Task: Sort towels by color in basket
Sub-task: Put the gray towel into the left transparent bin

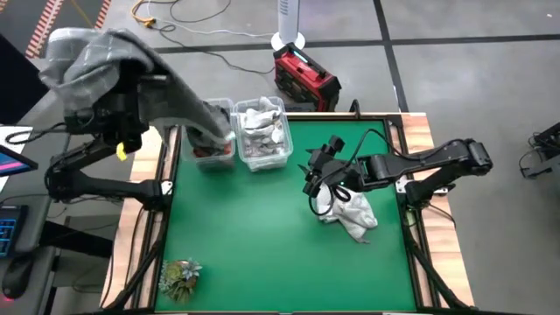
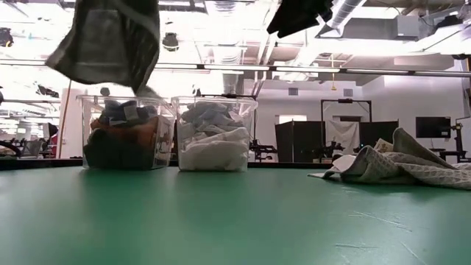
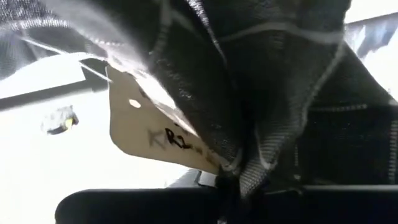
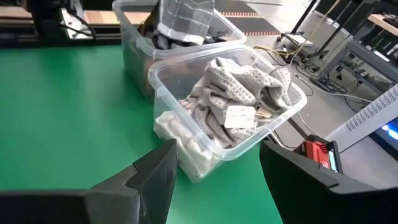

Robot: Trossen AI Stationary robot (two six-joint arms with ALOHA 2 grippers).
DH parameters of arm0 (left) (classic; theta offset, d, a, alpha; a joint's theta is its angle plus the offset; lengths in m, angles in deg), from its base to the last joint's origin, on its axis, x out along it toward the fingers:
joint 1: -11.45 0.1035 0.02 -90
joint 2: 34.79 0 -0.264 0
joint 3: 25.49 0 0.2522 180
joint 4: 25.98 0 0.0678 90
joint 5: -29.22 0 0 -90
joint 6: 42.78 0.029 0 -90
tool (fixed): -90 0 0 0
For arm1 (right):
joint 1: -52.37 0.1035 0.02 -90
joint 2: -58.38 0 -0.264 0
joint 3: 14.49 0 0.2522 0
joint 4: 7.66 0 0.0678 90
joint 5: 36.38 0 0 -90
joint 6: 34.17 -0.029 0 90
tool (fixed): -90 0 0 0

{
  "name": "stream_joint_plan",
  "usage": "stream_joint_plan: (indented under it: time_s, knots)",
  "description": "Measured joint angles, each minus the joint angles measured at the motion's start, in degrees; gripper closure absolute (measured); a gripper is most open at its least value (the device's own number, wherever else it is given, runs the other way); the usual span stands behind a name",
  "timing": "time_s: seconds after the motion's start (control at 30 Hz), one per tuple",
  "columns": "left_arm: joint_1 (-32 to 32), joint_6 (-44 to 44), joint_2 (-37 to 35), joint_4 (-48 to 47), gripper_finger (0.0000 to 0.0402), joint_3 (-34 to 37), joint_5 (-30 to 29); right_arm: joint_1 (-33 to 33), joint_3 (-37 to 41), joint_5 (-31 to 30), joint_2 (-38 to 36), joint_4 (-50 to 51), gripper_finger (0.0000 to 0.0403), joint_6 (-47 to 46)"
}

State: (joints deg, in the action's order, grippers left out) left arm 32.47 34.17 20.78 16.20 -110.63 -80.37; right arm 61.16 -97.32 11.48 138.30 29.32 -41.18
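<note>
My left gripper [image 3: 231,190] is raised high over the table's far left, shut on the grey plaid towel [image 1: 114,61]. The cloth drapes over the gripper and hides it in the high view. In the low view the grey plaid towel [image 2: 110,40] hangs above the left clear bin [image 2: 125,132], which holds dark and rust-orange towels. The right clear bin [image 1: 264,131] holds white towels. A white patterned towel [image 1: 350,214] lies crumpled on the mat. My right gripper [image 4: 217,162] is open, just left of that towel and above the table. My left gripper holds the grey plaid towel, bunched in several folds [image 3: 249,162], with a paper tag [image 3: 155,130] beside the hold. The cloth covers the fingers, so the part held cannot be told. The towel is lifted clear and hangs slack, its lower tip [image 2: 147,88] just above the left bin.
The two bins stand side by side at the green mat's far edge [image 1: 289,118]. A small leafy plant [image 1: 181,278] sits at the near left corner. Wooden rails [image 1: 418,175] frame the mat. A red device [image 1: 304,77] lies on the floor beyond.
</note>
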Motion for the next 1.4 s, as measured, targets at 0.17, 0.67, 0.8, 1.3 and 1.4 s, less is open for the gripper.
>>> stream_joint_plan:
  time_s: [0.17, 0.67, 0.8, 1.3, 1.4]
  knots:
    - [4.68, 1.11, 0.95, -3.24, 0.0395, -0.86, -5.31, 0.07, 1.42, 0.01, -0.02, 0.25, 0.0143, 0.03]
    - [11.41, -58.42, 3.1, -32.9, 0.0395, -0.92, 6.73, -1.63, 3.76, 0.35, -0.09, -1.77, 0.0143, 1.53]
    - [14.11, -71.11, 4.34, -33.76, 0.0395, -0.95, 12.4, -1.65, 3.76, 0.36, -0.09, -2.58, 0.0143, 1.67]
    - [17.2, -60.59, 1.72, -72.14, 0.0395, -0.88, -0.18, 1.08, 3.76, 0.64, -0.09, -2.24, 0.0143, 1.58]
    - [16.94, -62.12, 1.61, -82.54, 0.0395, -0.9, -0.2, 1.08, 3.74, 0.64, -0.09, -2.26, 0.0143, 1.47]
